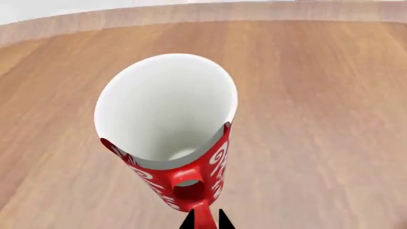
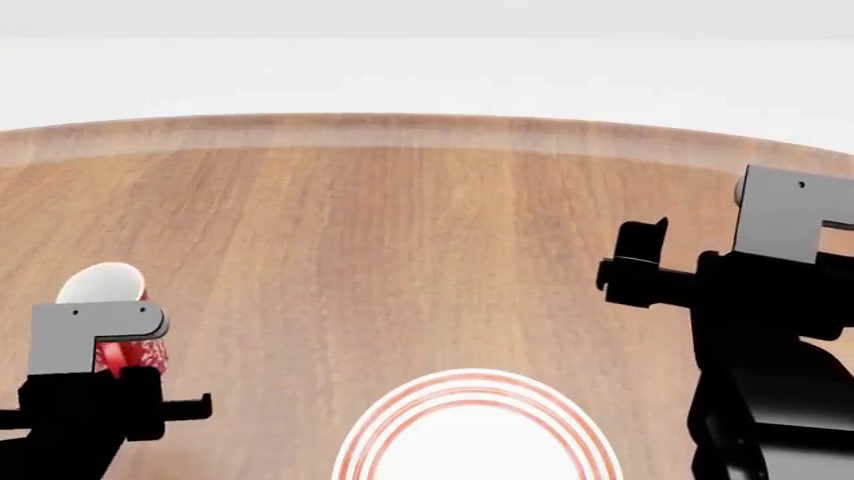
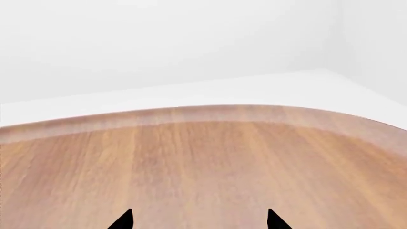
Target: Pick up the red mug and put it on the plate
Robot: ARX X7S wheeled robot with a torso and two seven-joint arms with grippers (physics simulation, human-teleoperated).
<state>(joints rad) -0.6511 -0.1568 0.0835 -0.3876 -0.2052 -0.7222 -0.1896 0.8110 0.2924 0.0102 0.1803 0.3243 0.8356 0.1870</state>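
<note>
The red mug (image 1: 167, 124), red with white pattern and white inside, fills the left wrist view, tilted with its mouth toward the camera. My left gripper (image 1: 205, 222) is shut on its red handle (image 1: 190, 191). In the head view the mug (image 2: 114, 300) shows at the far left, partly hidden behind my left gripper (image 2: 127, 375). The plate (image 2: 477, 435), white with red rings, lies at the table's front centre, cut off by the frame edge. My right gripper (image 3: 198, 220) is open and empty over bare wood; in the head view it (image 2: 641, 265) is at the right.
The round wooden table (image 2: 427, 220) fills the views, its curved far edge (image 2: 427, 125) against a white background. My right arm (image 2: 774, 340) stands to the right of the plate.
</note>
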